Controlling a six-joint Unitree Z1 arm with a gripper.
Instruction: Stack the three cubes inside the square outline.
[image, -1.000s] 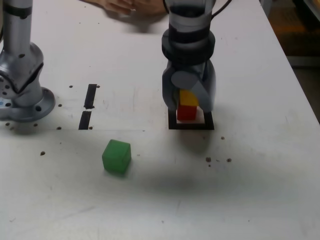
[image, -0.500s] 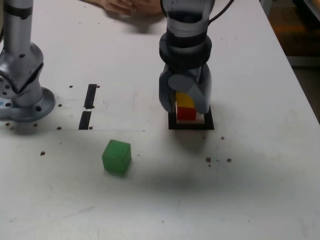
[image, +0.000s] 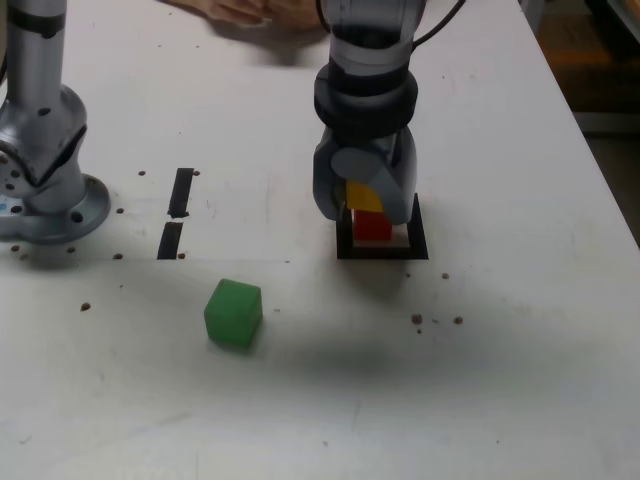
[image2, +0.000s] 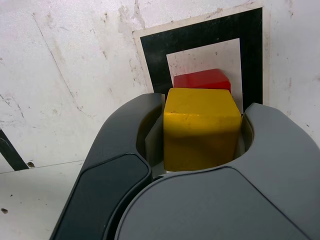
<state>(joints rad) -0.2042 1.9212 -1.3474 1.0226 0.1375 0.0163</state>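
Yellow paint is facing the wrist camera from the cube (image2: 200, 131) that the Z1's gripper (image2: 204, 106) is pinching between its two curved fingers. Beneath it, the red cube (image: 373, 228) is sitting inside the black square outline (image: 418, 246), and the yellow one is hanging over toward the exterior view's left of it. Whether the two are touching is staying unclear in both views.

That sideways offset is posing the main risk: if the fingers are opening with too little of the yellow cube over the red, it is likely tipping off the edge. If the two are in contact, a sideways correction could be dragging the red cube across the white centre or onto the tape. The rounded fingers are also reaching close around the lower block, so a careless descent or retreat could be knocking it. Any twist in the grip would be leaving a skewed top for the green cube (image: 232, 316), which is waiting on the white tabletop (image: 500, 380), well apart from the outline.

As for looks, the yellow cube is showing flat, solid-coloured faces, slightly worn along one edge, with its lower face darkening in shadow. The red is showing only partly, its visible corner turning at an angle to the yellow one. The green is appearing plain and matte, its faces turning obliquely.
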